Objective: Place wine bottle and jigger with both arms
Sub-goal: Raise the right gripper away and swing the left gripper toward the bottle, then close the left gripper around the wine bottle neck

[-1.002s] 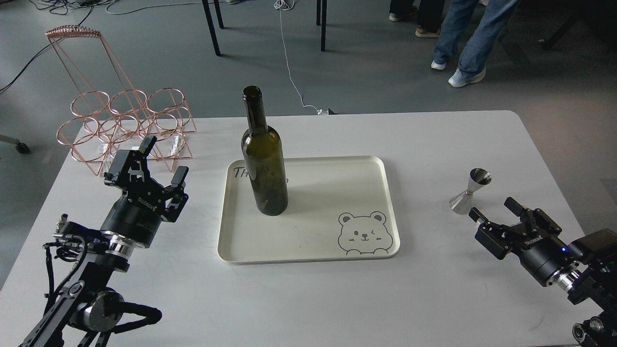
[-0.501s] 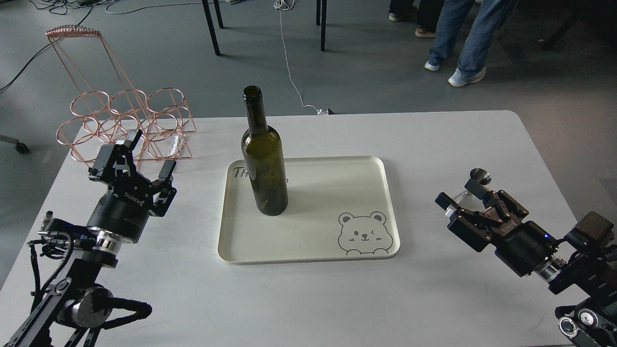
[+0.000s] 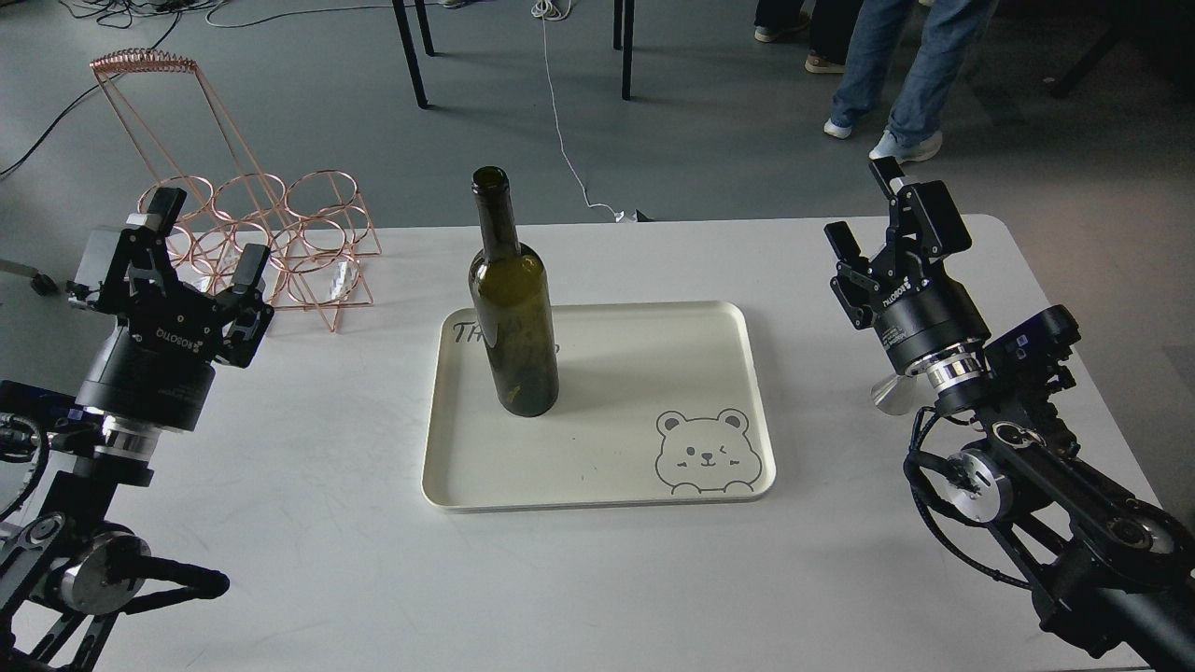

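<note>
The dark green wine bottle stands upright on the left part of the cream tray at the table's middle. The steel jigger stands on the table to the right of the tray; only its lower cone shows, the rest is hidden behind my right wrist. My left gripper is open and empty, raised at the table's left edge in front of the copper rack. My right gripper is open and empty, raised above and behind the jigger.
A copper wire bottle rack stands at the table's back left corner. The tray has a bear drawing at its front right. People's legs and chair legs stand on the floor behind the table.
Both grippers have risen and drawn back. The left moved left and away from the tray. The right lifted from beside the jigger to above and behind it, so its wrist hides most of the jigger.
</note>
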Controlling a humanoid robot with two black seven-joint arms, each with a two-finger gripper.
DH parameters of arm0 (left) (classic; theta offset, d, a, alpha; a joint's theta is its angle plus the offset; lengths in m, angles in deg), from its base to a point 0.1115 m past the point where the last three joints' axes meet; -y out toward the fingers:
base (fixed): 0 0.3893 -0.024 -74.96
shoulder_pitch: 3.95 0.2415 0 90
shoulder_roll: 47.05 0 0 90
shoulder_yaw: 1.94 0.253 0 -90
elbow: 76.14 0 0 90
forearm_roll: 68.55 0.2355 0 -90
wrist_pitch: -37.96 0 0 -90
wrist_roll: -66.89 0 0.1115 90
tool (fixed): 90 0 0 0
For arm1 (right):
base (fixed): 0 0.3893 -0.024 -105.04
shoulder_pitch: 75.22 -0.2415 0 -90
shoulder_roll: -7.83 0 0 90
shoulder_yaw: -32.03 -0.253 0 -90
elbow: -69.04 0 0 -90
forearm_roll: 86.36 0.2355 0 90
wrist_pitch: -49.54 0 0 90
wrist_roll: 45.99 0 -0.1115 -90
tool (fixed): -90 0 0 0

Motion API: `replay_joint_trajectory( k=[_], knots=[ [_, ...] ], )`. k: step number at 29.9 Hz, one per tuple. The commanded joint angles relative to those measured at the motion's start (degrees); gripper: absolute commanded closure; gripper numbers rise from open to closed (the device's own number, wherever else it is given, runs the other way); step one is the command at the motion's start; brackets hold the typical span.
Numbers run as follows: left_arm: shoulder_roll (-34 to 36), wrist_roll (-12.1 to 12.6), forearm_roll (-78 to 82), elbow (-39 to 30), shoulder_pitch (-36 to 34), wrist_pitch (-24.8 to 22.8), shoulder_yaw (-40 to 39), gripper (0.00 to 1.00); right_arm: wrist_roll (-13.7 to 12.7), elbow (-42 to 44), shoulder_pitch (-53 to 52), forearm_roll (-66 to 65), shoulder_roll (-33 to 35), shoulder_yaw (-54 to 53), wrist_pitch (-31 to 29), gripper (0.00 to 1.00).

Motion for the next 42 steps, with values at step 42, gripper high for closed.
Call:
replay_joint_trajectory(
  k=[42],
  knots=[
    [8.41,-0.02,74.86,-0.14,-29.39,0.45,18.45,0.02,-2.58,6.01,2.92,2.02,-3.53,-2.66,-13.89,0.01]
  ],
)
